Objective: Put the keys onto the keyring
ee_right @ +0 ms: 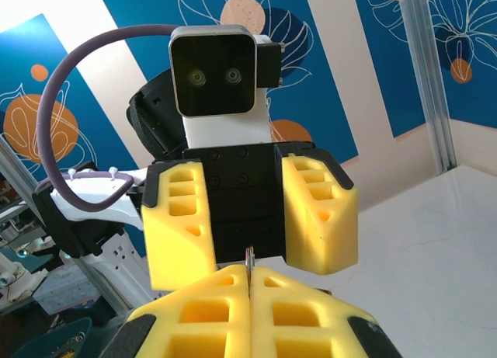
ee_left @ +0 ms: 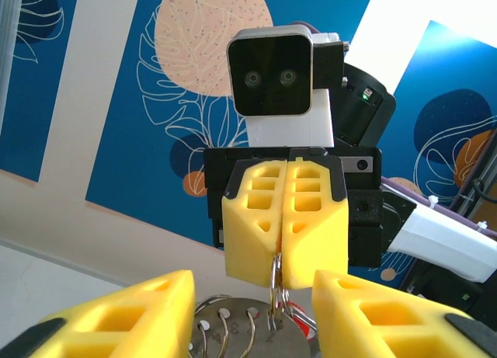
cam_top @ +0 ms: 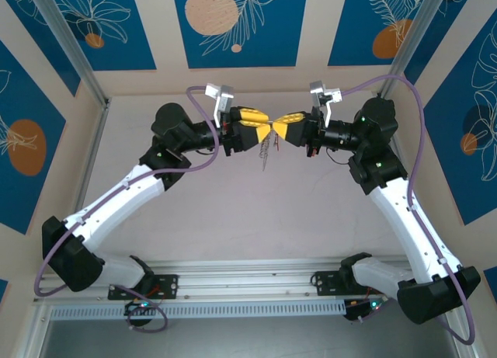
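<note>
Both grippers meet tip to tip in mid-air over the table's middle. My right gripper (cam_top: 278, 130) (ee_right: 250, 274) is shut on a thin silvery ring (ee_left: 276, 274) of the keyring, whose edge pokes up between its pads (ee_right: 249, 257). From that ring hangs a flat grey metal piece (ee_left: 241, 331) with holes and small rings. A bit of the key's red head (ee_left: 301, 321) shows beside it. The bundle dangles below the fingers (cam_top: 266, 152). My left gripper (cam_top: 262, 130) (ee_left: 252, 296) is open, one finger on each side of the hanging bundle.
The pale table top (cam_top: 256, 218) lies well below the grippers. Blue patterned panels (cam_top: 233, 24) wall in the back and sides, with metal posts (cam_top: 74, 55) at the corners. A rail (cam_top: 248, 284) with the arm bases runs along the near edge.
</note>
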Robot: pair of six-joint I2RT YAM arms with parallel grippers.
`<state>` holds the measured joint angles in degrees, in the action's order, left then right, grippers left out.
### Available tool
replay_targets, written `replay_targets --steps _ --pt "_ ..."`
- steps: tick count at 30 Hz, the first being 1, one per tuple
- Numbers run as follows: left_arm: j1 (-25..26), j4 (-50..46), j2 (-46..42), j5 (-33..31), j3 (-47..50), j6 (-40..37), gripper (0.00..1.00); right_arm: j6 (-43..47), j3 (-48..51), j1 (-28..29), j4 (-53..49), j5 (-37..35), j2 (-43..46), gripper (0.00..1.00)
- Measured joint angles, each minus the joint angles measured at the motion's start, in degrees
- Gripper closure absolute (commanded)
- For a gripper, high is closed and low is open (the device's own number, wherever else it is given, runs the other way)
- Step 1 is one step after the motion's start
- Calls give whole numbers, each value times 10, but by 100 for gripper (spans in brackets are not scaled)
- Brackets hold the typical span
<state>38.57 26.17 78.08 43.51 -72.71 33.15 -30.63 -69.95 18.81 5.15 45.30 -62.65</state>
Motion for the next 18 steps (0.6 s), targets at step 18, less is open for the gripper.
replay_targets --steps 18 --pt "0 22 9 0 -1 15 76 -4 0 5 4 -1 -10 100"
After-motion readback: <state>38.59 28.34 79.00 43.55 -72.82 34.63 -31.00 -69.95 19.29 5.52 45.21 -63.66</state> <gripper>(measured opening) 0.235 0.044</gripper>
